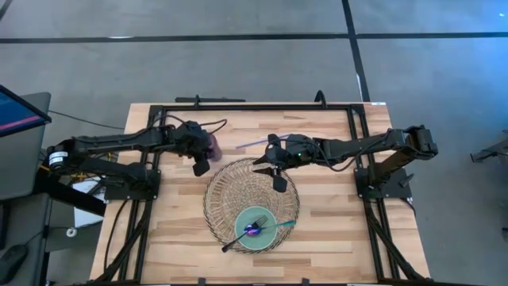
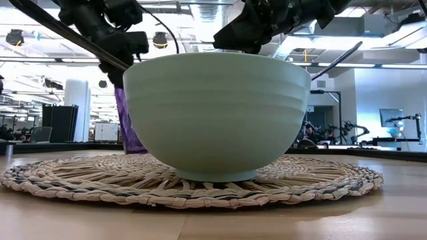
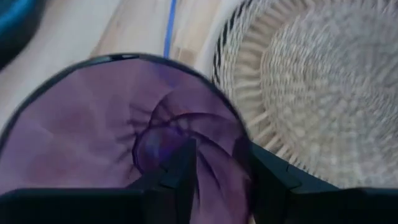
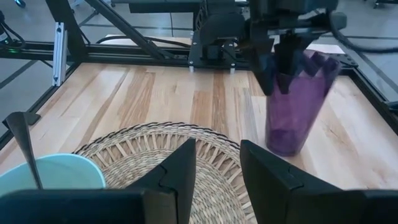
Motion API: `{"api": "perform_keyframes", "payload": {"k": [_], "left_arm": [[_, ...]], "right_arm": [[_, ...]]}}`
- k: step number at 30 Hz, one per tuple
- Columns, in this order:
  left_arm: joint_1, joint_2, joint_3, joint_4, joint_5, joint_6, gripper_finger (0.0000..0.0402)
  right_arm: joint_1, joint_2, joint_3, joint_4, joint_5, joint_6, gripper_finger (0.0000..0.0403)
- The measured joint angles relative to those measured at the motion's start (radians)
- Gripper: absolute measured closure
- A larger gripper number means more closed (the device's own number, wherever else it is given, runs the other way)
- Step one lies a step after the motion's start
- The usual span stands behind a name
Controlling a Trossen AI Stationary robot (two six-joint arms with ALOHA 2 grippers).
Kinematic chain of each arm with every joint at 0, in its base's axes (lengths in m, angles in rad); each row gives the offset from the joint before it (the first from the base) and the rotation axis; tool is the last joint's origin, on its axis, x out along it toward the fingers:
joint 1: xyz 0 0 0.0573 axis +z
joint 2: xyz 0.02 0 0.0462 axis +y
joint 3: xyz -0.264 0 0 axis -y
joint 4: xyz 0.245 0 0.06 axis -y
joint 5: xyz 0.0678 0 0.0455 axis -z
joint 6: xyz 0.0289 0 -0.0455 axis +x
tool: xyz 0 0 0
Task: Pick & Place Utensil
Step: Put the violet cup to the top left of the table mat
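A clear purple cup (image 1: 213,145) stands at the woven mat's (image 1: 238,187) far left rim; it also shows in the right wrist view (image 4: 291,118). My left gripper (image 1: 204,156) is part open at it. A pale green bowl (image 1: 258,230) sits on the near part of the mat. A dark-handled utensil (image 1: 236,240) and a teal-handled one (image 1: 279,226) lean on its rim. My right gripper (image 1: 271,168) hangs open and empty above the mat's far part, fingers spread (image 4: 214,168). My left gripper straddles the purple cup's rim (image 3: 239,146), one finger (image 3: 180,168) inside and one (image 3: 273,177) outside. The fingers come from above, pointing down. The cup is about upright, its base (image 4: 286,148) at table level; whether it rests there I cannot tell.
A thin blue stick (image 1: 252,143) lies on the table beyond the mat, between the two grippers. A black frame (image 1: 254,106) runs along the table's far edge and both sides. Bare wood (image 1: 341,230) shows to the right of the mat.
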Motion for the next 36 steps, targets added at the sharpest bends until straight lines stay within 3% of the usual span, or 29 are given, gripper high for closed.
{"api": "perform_keyframes", "payload": {"k": [5, 11, 17, 23, 27, 31, 36], "left_arm": [[0.000, 0.000, -0.008, 0.013, 0.000, 0.006, 0.0313], [-0.001, 0.000, -0.008, 0.045, 0.002, 0.008, 0.0387], [-0.058, 0.001, 0.011, 0.068, 0.004, -0.026, 0.0374], [-0.189, 0.004, 0.101, 0.073, 0.005, -0.094, 0.0389], [-0.280, 0.006, 0.142, 0.072, 0.025, -0.183, 0.0373], [-0.363, 0.020, 0.139, 0.060, 0.027, -0.219, 0.0363], [-0.425, 0.079, 0.134, 0.038, -0.013, -0.259, 0.0378]], "right_arm": [[0.000, 0.000, 0.000, 0.000, 0.000, 0.000, 0.0284], [0.000, 0.000, 0.000, 0.000, 0.000, 0.000, 0.0284], [0.000, 0.000, 0.000, 0.004, 0.000, 0.000, 0.0284], [0.000, 0.000, 0.000, 0.008, 0.000, 0.000, 0.0284], [0.000, 0.000, 0.000, 0.008, 0.000, 0.000, 0.0284], [0.000, 0.000, 0.000, 0.008, 0.000, 0.000, 0.0284], [0.000, 0.000, 0.000, 0.008, 0.000, 0.000, 0.0284]]}}
